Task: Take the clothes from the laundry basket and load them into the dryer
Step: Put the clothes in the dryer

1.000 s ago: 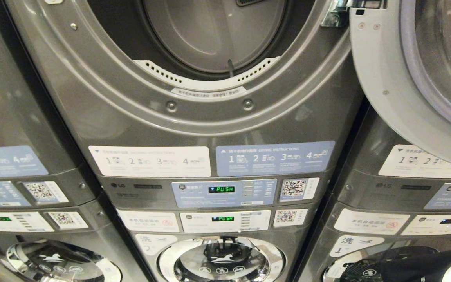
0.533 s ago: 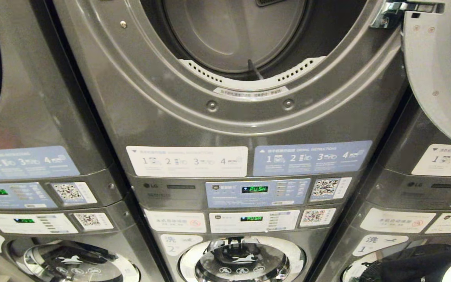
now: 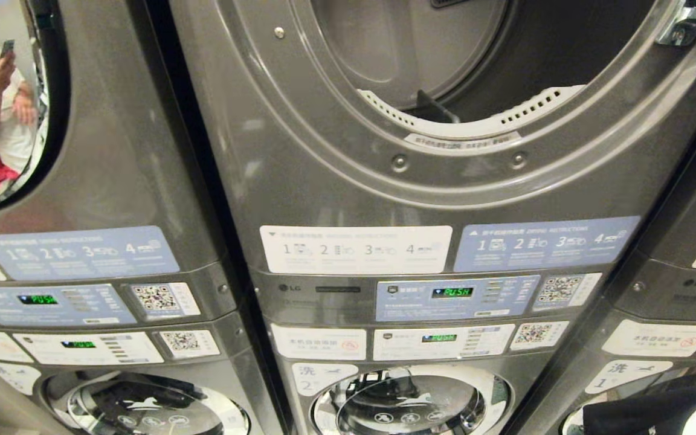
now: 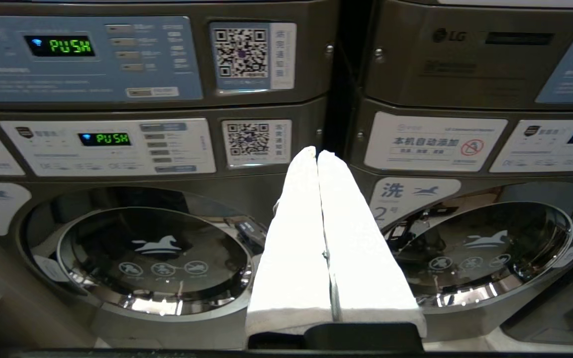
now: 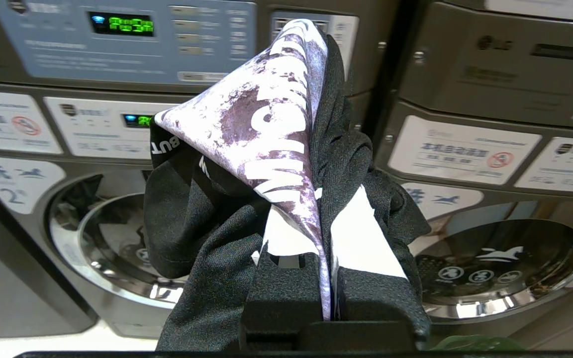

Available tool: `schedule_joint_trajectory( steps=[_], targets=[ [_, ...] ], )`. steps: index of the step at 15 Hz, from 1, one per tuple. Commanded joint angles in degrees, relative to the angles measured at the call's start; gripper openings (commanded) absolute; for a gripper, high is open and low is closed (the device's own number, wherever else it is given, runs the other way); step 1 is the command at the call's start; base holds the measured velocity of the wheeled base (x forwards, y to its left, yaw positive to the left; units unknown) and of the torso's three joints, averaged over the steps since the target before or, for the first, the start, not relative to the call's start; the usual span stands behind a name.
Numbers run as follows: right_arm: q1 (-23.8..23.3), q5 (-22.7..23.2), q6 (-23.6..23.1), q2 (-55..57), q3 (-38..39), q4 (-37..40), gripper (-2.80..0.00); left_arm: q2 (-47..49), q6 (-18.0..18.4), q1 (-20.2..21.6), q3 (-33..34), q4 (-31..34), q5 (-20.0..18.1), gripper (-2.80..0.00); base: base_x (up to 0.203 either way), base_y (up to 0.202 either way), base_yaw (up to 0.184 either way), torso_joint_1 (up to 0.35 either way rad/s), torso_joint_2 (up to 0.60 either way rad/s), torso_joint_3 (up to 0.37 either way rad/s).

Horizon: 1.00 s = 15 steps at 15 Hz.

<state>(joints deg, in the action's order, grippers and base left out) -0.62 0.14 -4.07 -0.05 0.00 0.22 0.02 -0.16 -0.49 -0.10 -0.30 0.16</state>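
**Held garment low and right of the open dryer drum**

The black printed garment (image 5: 246,164) is pinched between the closed fingers of the right gripper (image 5: 326,293), bunched and draped over both sides of them; in the head view its dark bulk (image 3: 650,411) shows at the lower right corner, level with the lower washer doors. The open dryer drum (image 3: 481,54) lies above it and toward the robot's left, past the control panels (image 3: 457,299), with the open door's hinge (image 3: 680,27) at the mouth's upper right rim. The right arm is thus the nearer and the loaded one; the coming move is judged a lift up and leftward over the drum's lower rim (image 3: 463,130). The left gripper (image 4: 319,159) has its fingers pressed together, empty, pointing at the seam between the lower washers. No laundry basket is in view.
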Motion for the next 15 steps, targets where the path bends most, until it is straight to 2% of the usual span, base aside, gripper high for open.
schedule_joint_trajectory(
  steps=[1,8,12,15],
  targets=[
    [0.01,0.04,-0.06,-0.04,0.0,-0.04,-2.8,-0.02,-0.02,0.05,0.01,-0.05,0.02,-2.8,0.0,0.193,-0.004,0.005,0.01,0.002],
    [0.01,0.05,-0.05,-0.04,0.0,-0.01,-2.8,-0.02,-0.02,-0.03,0.01,-0.05,0.02,-2.8,0.0,0.176,-0.001,0.003,0.01,0.005],
    [0.01,0.21,-0.5,-0.04,0.0,0.04,-2.8,-0.02,-0.02,-0.04,0.01,-0.05,0.02,-2.8,0.018,-0.001,0.002,-0.002,0.0,0.002],
    [0.01,0.21,-0.5,-0.04,0.0,0.04,-2.8,-0.02,-0.02,0.05,0.01,-0.12,0.02,-2.8,0.177,-0.001,-0.005,0.002,0.0,-0.002]
  ],
)
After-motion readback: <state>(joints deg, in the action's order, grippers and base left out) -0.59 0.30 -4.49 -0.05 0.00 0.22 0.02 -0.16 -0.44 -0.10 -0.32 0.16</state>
